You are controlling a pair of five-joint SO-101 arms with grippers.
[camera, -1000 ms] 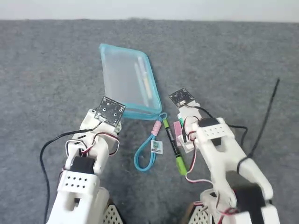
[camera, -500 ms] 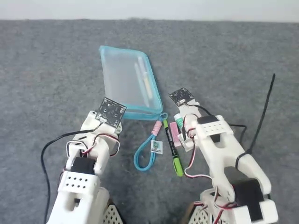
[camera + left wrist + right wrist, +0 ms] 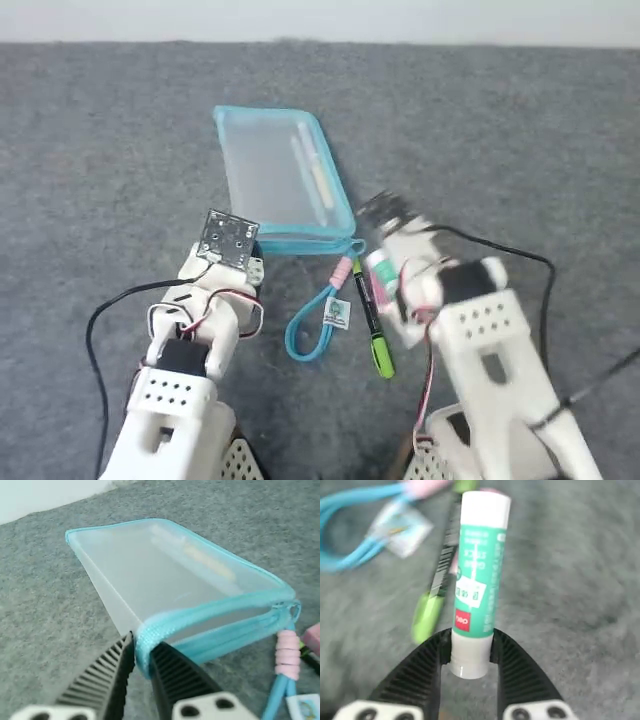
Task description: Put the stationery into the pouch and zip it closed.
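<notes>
Two grippers: both clamped, I see.
left gripper (image 3: 142,656): pinching the pouch (image 3: 170,575) at its near zip corner.
right gripper (image 3: 470,647): gripping the glue stick (image 3: 477,575), just beside the pouch's zip end.
pen (image 3: 371,318): beside the pouch's strap (image 3: 305,335).
carpet (image 3: 520,130): round the pouch's other edges.

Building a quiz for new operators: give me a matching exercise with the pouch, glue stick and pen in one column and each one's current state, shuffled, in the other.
1. pouch
2. glue stick
3. pen

A. clamped in the right pincer
B. lying loose on the table
C. edge pinched by the left pincer

Pairs: 1-C, 2-A, 3-B
</notes>
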